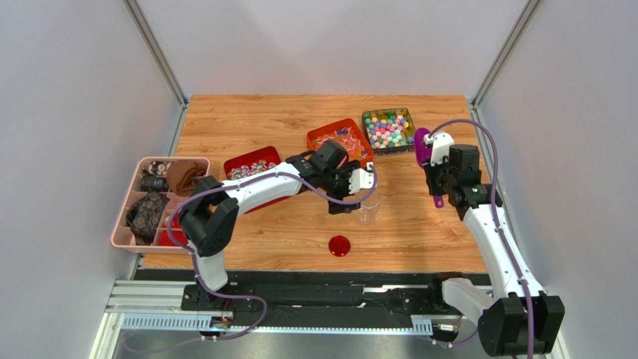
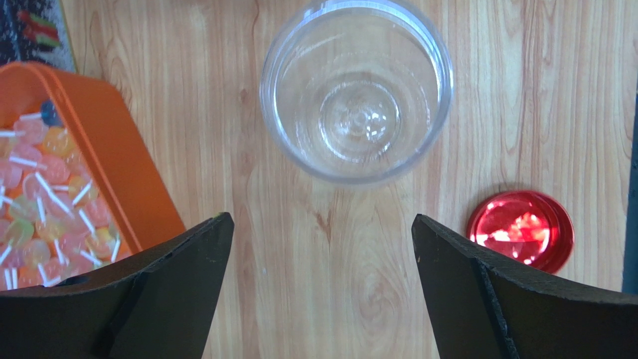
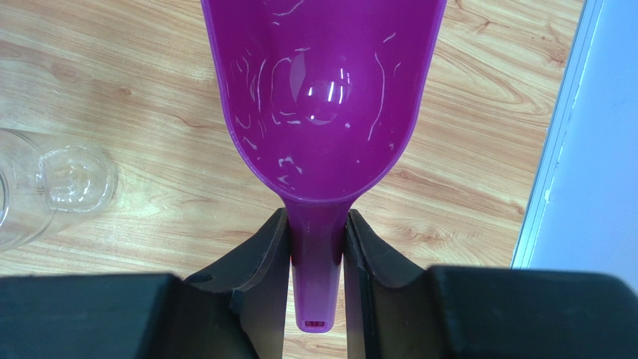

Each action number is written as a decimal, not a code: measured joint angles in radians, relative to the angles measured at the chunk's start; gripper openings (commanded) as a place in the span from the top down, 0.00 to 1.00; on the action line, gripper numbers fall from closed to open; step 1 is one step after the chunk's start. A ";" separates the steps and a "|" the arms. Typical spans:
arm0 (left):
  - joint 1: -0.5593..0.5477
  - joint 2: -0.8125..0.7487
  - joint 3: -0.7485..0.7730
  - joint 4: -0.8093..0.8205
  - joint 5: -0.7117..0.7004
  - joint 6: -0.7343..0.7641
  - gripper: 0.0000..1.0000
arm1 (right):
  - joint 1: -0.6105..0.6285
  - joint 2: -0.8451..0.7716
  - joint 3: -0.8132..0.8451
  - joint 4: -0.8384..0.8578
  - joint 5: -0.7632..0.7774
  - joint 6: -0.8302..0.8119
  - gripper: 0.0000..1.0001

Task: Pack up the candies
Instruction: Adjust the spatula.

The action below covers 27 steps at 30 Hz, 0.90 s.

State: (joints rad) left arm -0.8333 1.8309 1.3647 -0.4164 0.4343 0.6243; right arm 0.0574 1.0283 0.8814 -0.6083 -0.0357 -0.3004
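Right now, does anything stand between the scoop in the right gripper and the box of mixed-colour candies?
Nothing visible does. The purple scoop, clamped in the right gripper, hangs close beside the candies, and no object shows between them.

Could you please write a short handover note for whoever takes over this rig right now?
Left gripper: open, above the clear jar, holding nothing.
Right gripper: shut on the handle of the purple scoop; the scoop is empty.
Jar: upright, empty, uncovered; the red lid lies on the table beside it.
Candies: all in the red tray, orange tray and clear box at the far side.
Done: scoop in hand, jar open.
Left: scoop candies, fill jar, fit lid.
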 measured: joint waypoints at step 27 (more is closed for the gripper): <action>0.499 -0.419 0.074 -0.427 0.345 -0.138 0.02 | 0.748 0.074 0.461 -0.225 0.252 -0.294 1.00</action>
State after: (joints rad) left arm -0.3340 1.4120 1.4391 -0.8436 0.7795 0.4866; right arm 0.8055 1.1023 1.3422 -0.8333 0.2161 -0.5945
